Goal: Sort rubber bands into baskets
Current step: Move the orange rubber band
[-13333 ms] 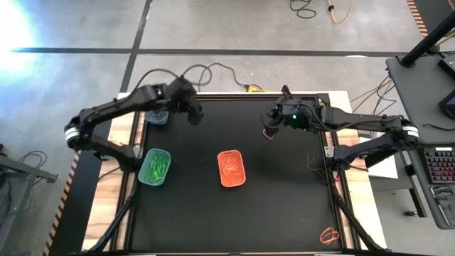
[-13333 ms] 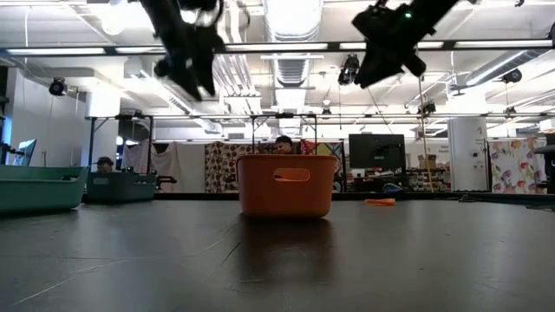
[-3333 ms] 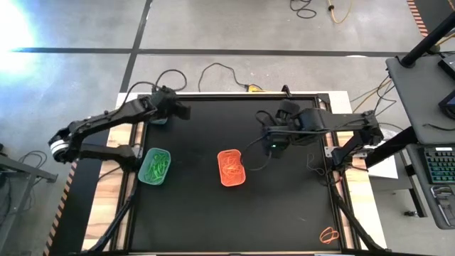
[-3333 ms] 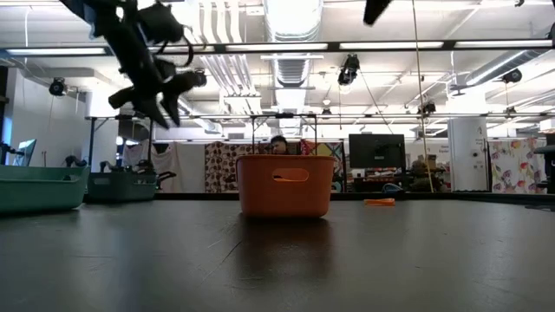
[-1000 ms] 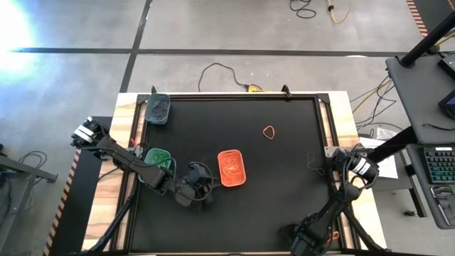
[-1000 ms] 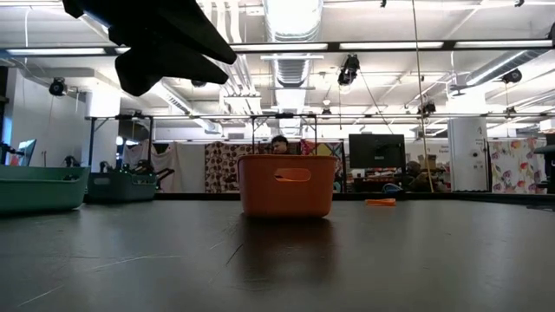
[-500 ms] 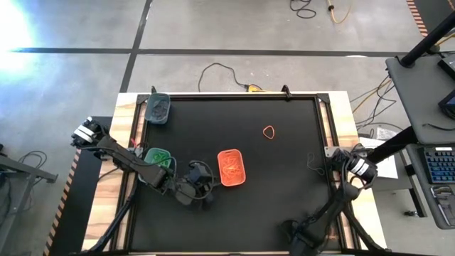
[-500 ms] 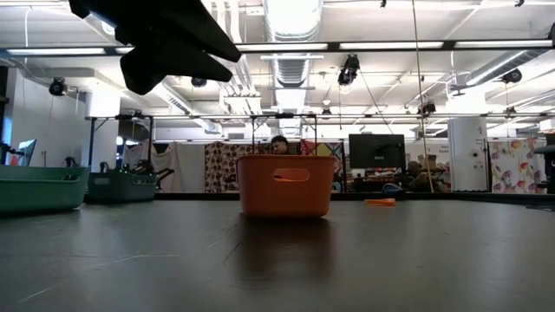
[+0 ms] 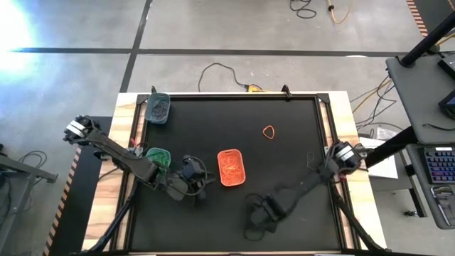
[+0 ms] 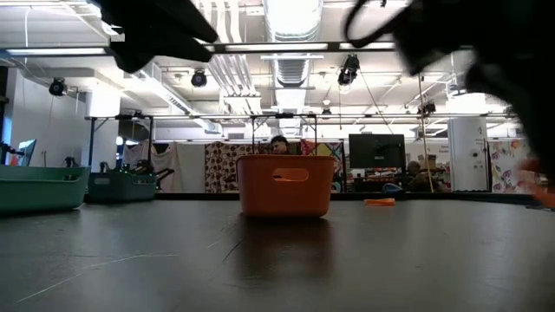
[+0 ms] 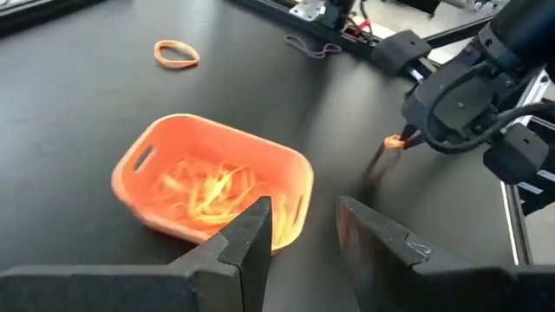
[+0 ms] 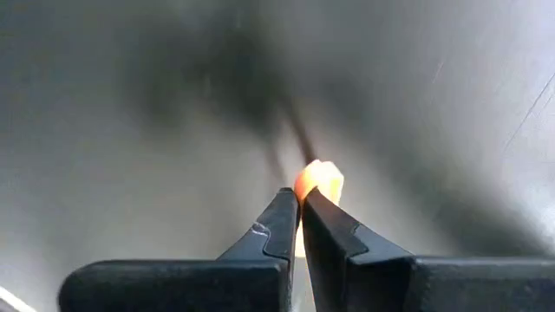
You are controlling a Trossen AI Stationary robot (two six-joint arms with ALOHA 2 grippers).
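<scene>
A: My right gripper point(image 12: 299, 201) is pinched shut on a small orange rubber band point(image 12: 319, 180), low over the black table.

B: Destination?

A: The orange plastic basket point(image 9: 231, 168), beyond it. I'd lift clear of the rim first. Another band point(image 9: 268, 131) lies farther off.

Your right gripper point(image 12: 299, 201), which a second ago sat at the table's near right edge, has swung inward toward the small orange plastic basket point(image 9: 230, 168), now pinching a thin orange rubber band point(image 12: 318, 180). That corner's band is gone.
</scene>
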